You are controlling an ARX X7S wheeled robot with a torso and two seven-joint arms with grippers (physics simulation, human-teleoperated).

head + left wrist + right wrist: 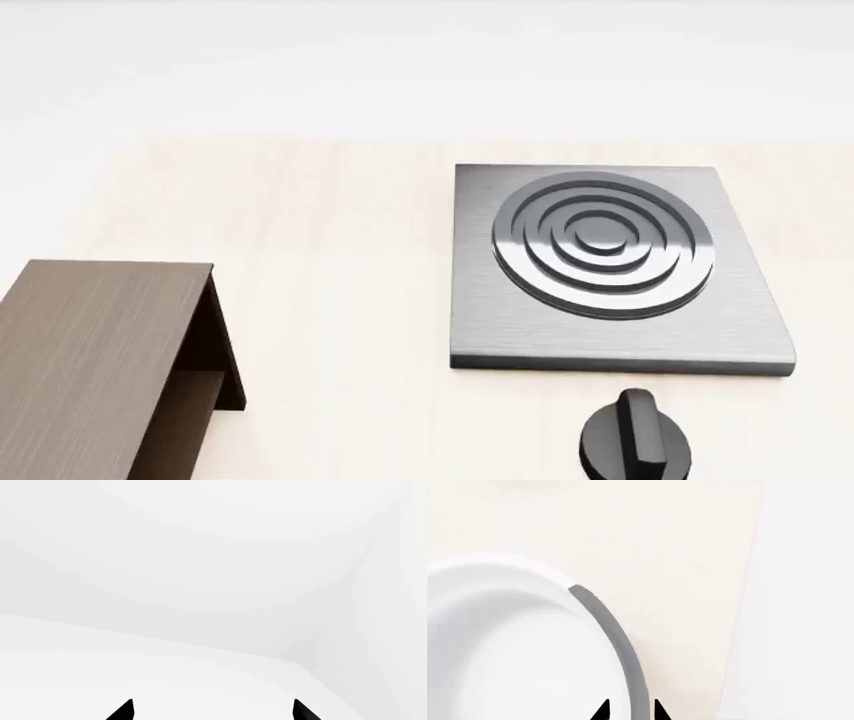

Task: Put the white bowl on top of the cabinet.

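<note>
Pale cream wood makes up the table point(334, 250), the largest thing in the head view. On its near left corner stands the cabinet point(94, 350), dark brown and wood-grained, its flat top bare and its open side facing the stove. To the right lies the grey square stove plate point(607, 330) with raised concentric rings, and just in front of it a black knob point(637, 445). Neither arm shows in the head view.

The white bowl point(500, 650) appears only in the right wrist view, resting on the cream surface. The right gripper point(628, 711) sits low over it, its two black fingertips point(602, 711) close on either side of the bowl's rim, one inside, one outside, clamping the wall.

The left gripper point(212, 711) faces blank white surfaces, its fingertips point(123, 711) spread wide apart around nothing.
</note>
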